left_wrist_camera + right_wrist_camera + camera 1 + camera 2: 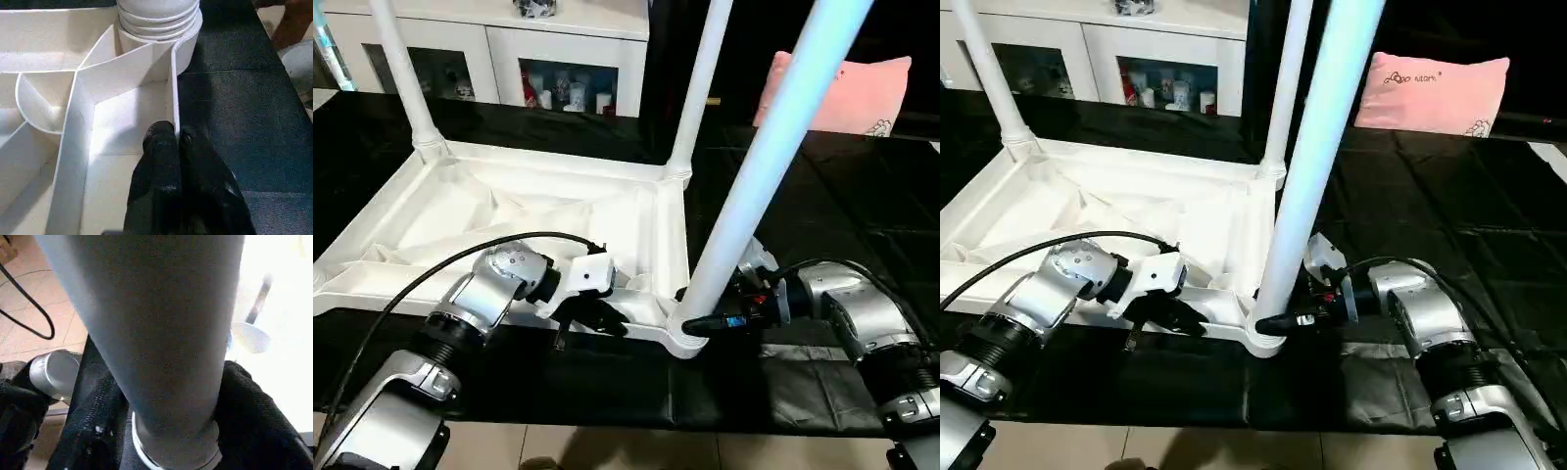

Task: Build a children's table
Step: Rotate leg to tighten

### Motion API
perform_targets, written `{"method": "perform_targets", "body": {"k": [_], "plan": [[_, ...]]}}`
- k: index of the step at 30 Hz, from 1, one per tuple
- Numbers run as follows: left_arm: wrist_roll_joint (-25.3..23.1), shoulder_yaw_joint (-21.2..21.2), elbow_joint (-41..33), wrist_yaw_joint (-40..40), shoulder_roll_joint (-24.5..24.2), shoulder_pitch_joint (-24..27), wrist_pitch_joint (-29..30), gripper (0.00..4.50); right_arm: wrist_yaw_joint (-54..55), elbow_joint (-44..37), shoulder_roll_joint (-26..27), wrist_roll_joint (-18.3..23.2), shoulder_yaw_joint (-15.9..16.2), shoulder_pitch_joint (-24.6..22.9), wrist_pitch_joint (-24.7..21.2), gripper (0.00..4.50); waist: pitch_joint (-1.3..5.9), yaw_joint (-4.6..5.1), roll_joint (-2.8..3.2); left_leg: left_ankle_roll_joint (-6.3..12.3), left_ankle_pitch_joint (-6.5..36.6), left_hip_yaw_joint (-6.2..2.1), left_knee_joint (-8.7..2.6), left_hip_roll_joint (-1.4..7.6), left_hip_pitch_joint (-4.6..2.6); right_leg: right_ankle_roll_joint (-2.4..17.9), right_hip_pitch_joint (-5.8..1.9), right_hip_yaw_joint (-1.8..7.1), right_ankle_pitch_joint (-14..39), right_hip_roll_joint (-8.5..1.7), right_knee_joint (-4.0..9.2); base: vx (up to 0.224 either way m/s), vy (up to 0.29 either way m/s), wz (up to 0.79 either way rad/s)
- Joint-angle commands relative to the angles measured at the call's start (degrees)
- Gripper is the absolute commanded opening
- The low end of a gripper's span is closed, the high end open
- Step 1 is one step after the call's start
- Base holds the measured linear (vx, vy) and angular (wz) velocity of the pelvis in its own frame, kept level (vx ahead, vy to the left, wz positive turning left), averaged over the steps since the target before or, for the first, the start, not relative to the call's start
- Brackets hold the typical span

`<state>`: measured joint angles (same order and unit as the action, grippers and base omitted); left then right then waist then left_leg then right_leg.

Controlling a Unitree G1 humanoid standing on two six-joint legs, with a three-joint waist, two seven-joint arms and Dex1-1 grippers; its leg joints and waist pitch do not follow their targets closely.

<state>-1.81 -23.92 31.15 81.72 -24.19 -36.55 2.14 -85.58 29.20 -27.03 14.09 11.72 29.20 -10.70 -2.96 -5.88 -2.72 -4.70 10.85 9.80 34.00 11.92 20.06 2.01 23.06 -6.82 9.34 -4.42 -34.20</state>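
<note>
The white ribbed children's table (646,225) and its white legs (764,166) lie on black cloth (822,206), beside a pink pillow (862,93).

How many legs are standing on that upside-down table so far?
3: one at the far left corner, one at the far right corner, one at the near right corner between the right gripper's fingers. The near left corner is out of view.

Behind your work: black cloth (822,245) on a table, tan tiled floor (636,450) below; white cabinet (568,49), glass doors, small items inside; pink pillow (862,93) far right.
</note>
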Motion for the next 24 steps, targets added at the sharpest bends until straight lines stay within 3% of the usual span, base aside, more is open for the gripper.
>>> {"method": "perform_targets", "body": {"k": [1, 4, 6, 11, 12, 14, 16, 17, 21, 24], "plan": [[-0.26, -1.49, -0.85, 1.30, 0.86, -0.31, 0.43, 0.00, 0.59, -0.96, 0.57, 1.58, -0.70, -0.30, -1.72, 2.19, 3.91, 0.35, 0.38, 2.93, 9.02, -0.01, -3.64, 1.90, -0.11, 9.56, -3.43, 3.52, 16.22, -4.16, 3.98, 0.000, 0.000, 0.00], [-0.57, -0.85, 0.37, -0.47, 1.29, -0.77, 1.48, 0.00, 3.44, -2.38, 1.69, 2.49, -1.99, -1.03, -3.49, 2.16, 3.80, 0.49, 0.45, 2.41, 10.33, -0.07, -3.72, 1.82, -0.19, 8.89, -3.41, 3.42, 18.08, -4.12, 4.36, 0.000, 0.000, 0.00], [-0.62, -0.11, 1.10, -2.26, 1.76, -1.12, 3.07, 0.00, 5.75, -3.40, 2.29, 2.21, -2.44, -1.56, -4.00, 2.12, 3.63, 0.75, 0.50, 1.84, 12.20, -0.14, -3.77, 1.68, -0.39, 7.68, -3.28, 3.29, 22.31, -4.18, 4.88, 0.000, 0.000, 0.00], [0.09, 4.38, 1.21, -12.87, 5.32, -2.88, 10.94, 0.00, 22.38, -7.63, 7.07, -0.44, -5.06, -4.73, -9.17, 2.08, 3.59, 1.39, 0.63, 0.56, 13.03, -0.41, -3.78, 1.47, -0.56, 5.86, -3.03, 3.04, 25.83, -4.15, 5.45, 0.000, 0.000, 0.00], [0.10, 4.55, 1.07, -13.34, 5.50, -2.94, 11.44, 0.00, 22.95, -7.91, 7.30, -0.56, -5.08, -4.92, -9.40, 2.07, 3.65, 1.57, 0.78, 0.34, 12.91, -0.56, -3.90, 1.44, -0.33, 5.51, -3.27, 2.96, 25.94, -4.18, 5.47, 0.000, 0.000, 0.00], [0.14, 6.22, 0.23, -17.84, 7.36, -3.42, 15.22, 0.00, 28.74, -9.58, 9.94, -1.71, -5.59, -5.92, -12.21, 2.05, 3.89, 1.90, 0.79, 0.60, 12.53, -0.57, -3.82, 1.40, -0.30, 5.82, -3.33, 3.04, 24.21, -4.20, 5.33, 0.000, 0.000, 0.00], [0.07, 7.68, -0.17, -21.99, 9.15, -3.93, 18.27, 0.00, 34.65, -10.28, 12.68, -2.95, -6.13, -6.25, -14.59, 2.03, 3.93, 2.62, 0.83, 0.48, 10.85, -0.60, -3.90, 1.60, 0.09, 7.58, -3.39, 3.28, 19.22, -4.01, 4.63, 0.000, 0.000, 0.00], [-0.62, 8.72, 0.14, -26.76, 10.92, -4.55, 20.07, 0.00, 40.86, -9.56, 15.68, -4.44, -6.50, -5.79, -16.53, 2.02, 3.97, 2.84, 0.79, 0.52, 10.91, -0.57, -3.82, 1.45, -0.01, 7.97, -3.39, 3.15, 19.03, -4.05, 4.73, 0.000, 0.000, 0.00], [-1.52, 9.66, -0.24, -33.57, 14.65, -5.39, 23.71, 0.00, 52.69, -7.06, 21.60, -7.39, -6.89, -3.47, -17.66, 2.00, 3.88, 3.63, 0.78, 0.74, 10.11, -0.38, -3.69, 1.13, 0.08, 7.72, -3.32, 3.23, 20.30, -4.09, 4.96, 0.000, 0.000, 0.00], [-2.28, 8.92, -1.00, -34.64, 15.40, -5.28, 24.29, 0.00, 54.17, -7.65, 22.84, -8.03, -5.87, -2.67, -17.64, 2.00, 3.83, 3.77, 0.93, 1.20, 10.93, -0.43, -3.75, 1.15, -0.09, 7.22, -3.29, 3.20, 20.87, -4.00, 5.24, 0.000, 0.000, 0.00]]}}
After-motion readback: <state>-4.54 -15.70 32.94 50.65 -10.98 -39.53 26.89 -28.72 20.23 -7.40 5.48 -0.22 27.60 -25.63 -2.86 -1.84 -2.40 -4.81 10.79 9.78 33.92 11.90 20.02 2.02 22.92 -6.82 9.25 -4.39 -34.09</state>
